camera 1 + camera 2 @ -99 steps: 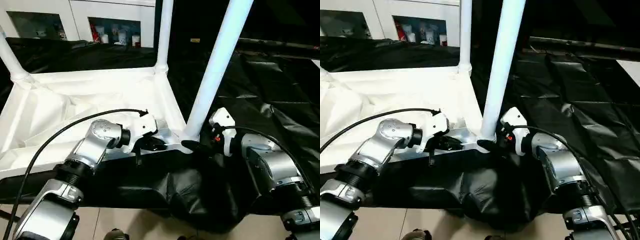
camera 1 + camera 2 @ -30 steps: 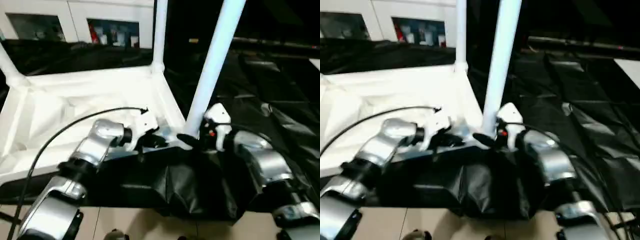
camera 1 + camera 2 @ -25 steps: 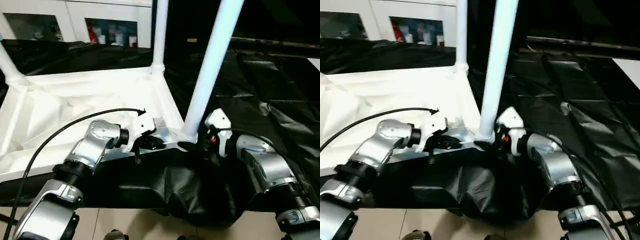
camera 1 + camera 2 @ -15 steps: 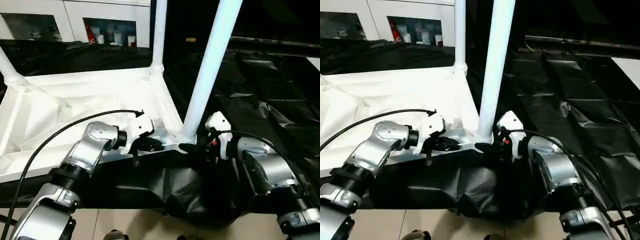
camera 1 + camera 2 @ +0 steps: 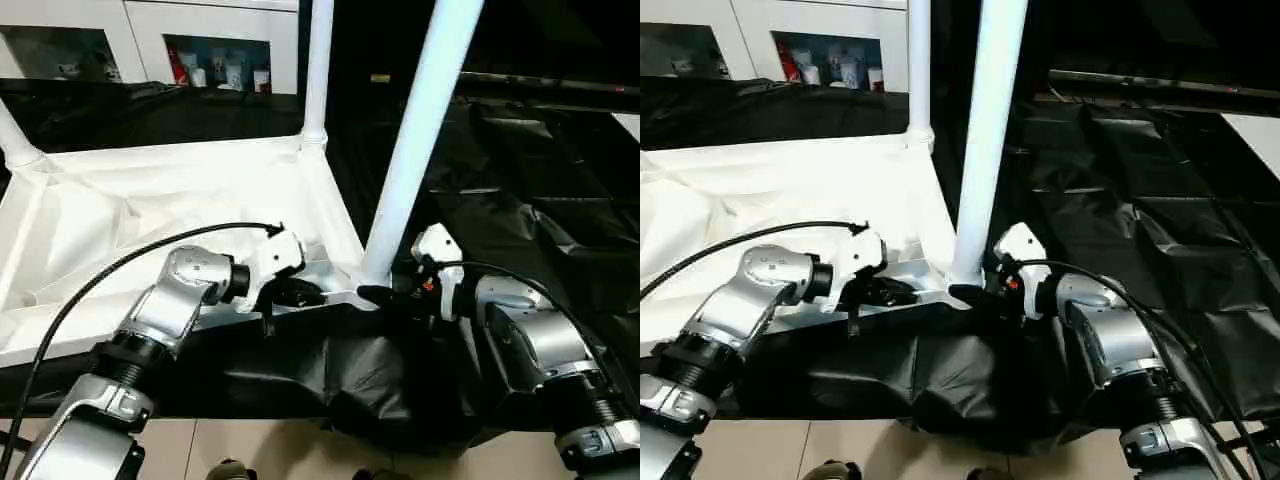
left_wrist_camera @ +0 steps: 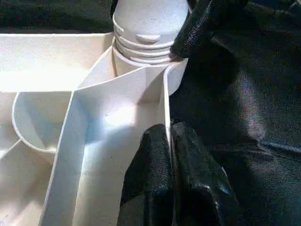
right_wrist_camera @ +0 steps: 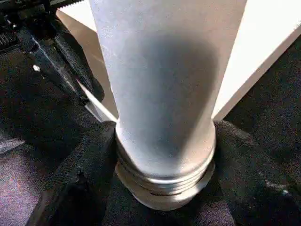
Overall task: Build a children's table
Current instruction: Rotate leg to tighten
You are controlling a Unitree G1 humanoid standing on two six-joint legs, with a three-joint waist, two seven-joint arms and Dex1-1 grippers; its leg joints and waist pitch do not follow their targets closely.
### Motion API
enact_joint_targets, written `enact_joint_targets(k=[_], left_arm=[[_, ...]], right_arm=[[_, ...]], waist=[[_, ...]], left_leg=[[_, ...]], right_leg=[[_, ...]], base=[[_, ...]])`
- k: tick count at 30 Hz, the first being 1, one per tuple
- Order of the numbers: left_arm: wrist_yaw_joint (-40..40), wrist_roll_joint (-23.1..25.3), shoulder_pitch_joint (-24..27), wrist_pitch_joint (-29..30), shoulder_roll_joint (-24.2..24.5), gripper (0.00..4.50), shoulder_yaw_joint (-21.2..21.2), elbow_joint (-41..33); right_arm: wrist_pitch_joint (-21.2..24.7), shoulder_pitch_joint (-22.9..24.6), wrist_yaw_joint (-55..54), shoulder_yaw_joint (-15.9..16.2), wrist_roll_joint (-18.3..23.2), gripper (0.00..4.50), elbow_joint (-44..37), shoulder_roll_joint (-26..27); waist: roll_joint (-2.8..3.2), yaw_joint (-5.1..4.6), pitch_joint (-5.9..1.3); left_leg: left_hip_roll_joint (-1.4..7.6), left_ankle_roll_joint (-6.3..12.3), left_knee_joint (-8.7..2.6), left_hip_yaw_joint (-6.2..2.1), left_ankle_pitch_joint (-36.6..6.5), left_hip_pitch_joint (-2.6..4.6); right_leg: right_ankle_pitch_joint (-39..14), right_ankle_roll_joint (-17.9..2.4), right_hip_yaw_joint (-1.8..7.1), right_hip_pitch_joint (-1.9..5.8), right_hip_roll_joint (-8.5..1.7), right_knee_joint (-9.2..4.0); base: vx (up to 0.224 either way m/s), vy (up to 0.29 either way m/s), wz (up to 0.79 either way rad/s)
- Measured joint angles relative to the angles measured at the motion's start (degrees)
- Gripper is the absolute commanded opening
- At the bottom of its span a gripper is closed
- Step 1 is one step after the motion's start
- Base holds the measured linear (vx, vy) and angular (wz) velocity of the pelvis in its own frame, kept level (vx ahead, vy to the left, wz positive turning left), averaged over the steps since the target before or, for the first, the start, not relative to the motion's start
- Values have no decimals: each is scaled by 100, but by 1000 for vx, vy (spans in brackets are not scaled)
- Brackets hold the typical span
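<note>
My left gripper (image 6: 170, 141) pinches the tabletop (image 5: 150, 200) rim; right gripper (image 7: 164, 155) hugs the near-corner leg (image 5: 420, 130): keep it upright, twist squarely.

Lab-like room: white cabinet (image 5: 150, 40), black sheeting (image 5: 540, 180) over bench

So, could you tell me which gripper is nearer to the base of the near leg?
Right. The right gripper has a finger on each side of the leg base; the left gripper pinches the tabletop rim beside it.
</note>
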Motion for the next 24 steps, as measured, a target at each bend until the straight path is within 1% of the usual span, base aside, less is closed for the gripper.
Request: enact_joint_targets(k=[6,9,12,15,16,18,21,24], left_arm=[[17,-1,38,41,16,0,3,-86],[182,14,28,127,-54,0,17,-79],[662,194,-139,290,-291,0,52,96],[1562,448,-511,476,-813,0,81,629],[1845,499,-606,529,-978,0,93,769],[2222,559,-745,611,-1216,0,105,975],[2549,604,-879,665,-1441,0,109,1178],[2642,628,-1021,611,-1543,0,125,1409]], right_arm=[[0,5,-11,0,9,274,-6,24],[-30,4,-254,-18,-41,274,29,162],[-124,-67,-1068,-202,-209,274,295,540],[-24,-391,-2534,-581,-313,273,787,1251],[17,-490,-2965,-682,-353,273,908,1406],[41,-609,-3497,-805,-376,273,1043,1643],[-17,-714,-3985,-901,-433,272,1190,1815],[-169,-766,-4197,-921,-559,272,1312,1880]], waist=[[-11,-15,7],[-13,-32,9],[-17,-73,11],[-17,-116,11],[-18,-118,12],[-18,-110,11],[-16,-102,10],[-10,-84,7]], left_leg=[[0,0,-3,-1,0,0],[0,0,-2,-2,1,6],[-3,-1,6,-3,1,16],[-7,-1,5,-4,1,21],[-8,-1,5,-5,1,19],[-9,-1,6,-7,1,20],[-12,-1,5,-9,1,20],[-12,-1,1,-11,1,17]], right_leg=[[-1,1,1,0,0,-1],[-1,2,3,3,0,0],[1,2,10,10,-1,1],[-15,28,15,13,-2,0],[-16,30,14,12,-3,-3],[-16,31,15,18,-4,-4],[-16,31,15,24,-6,-5],[-15,31,13,25,-5,-5]], base=[[0,0,0],[0,0,0],[0,0,0],[0,0,0],[0,0,0],[0,0,0],[0,0,0],[0,0,0]])
